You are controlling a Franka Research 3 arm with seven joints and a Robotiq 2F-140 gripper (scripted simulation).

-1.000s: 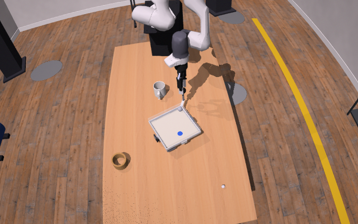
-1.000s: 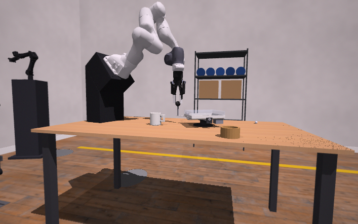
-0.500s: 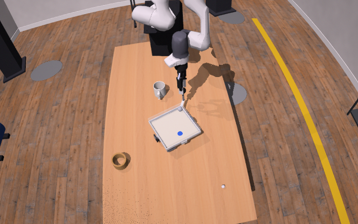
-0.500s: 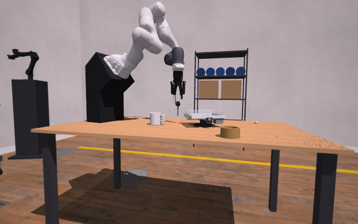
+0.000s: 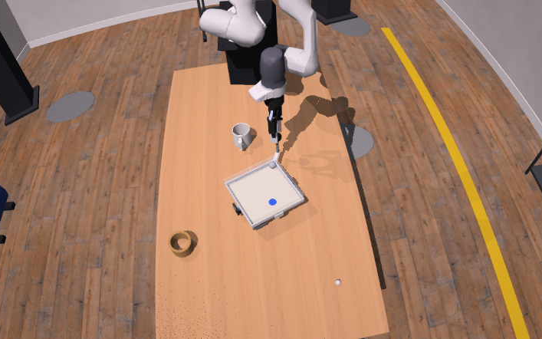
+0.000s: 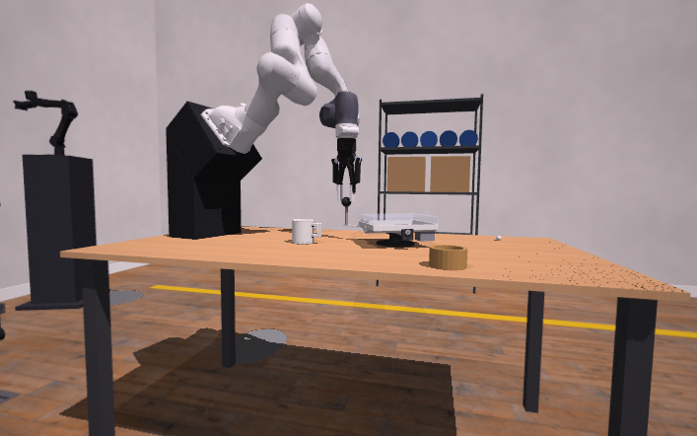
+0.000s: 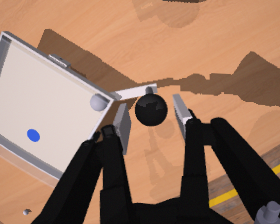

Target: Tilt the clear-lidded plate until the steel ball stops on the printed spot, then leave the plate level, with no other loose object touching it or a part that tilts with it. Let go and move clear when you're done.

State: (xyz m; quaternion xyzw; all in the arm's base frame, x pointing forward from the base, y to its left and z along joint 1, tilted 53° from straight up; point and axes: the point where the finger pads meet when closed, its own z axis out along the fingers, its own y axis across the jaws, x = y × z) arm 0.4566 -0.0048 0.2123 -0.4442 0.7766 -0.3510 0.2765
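The clear-lidded plate (image 5: 248, 193) (image 6: 399, 225) (image 7: 36, 75) stands on its pivot; it looks near level, but a slight tilt cannot be told. The steel ball (image 5: 272, 164) (image 7: 98, 102) is in the corner beside the handle arm, away from the blue printed spot (image 5: 272, 202) (image 7: 33, 135). A black knob (image 6: 346, 201) (image 7: 151, 111) tops the thin post on that arm. My gripper (image 5: 276, 136) (image 6: 346, 193) (image 7: 151, 109) is partly open, pointing down, with its fingertips on either side of the knob and gaps showing on both sides in the wrist view.
A white mug (image 5: 241, 134) (image 6: 302, 232) stands near the plate on the robot's side. A wooden ring-like bowl (image 5: 180, 244) (image 6: 448, 257) and a small white ball (image 5: 337, 281) (image 6: 498, 238) (image 7: 26, 212) stand farther off. None of these touches the plate.
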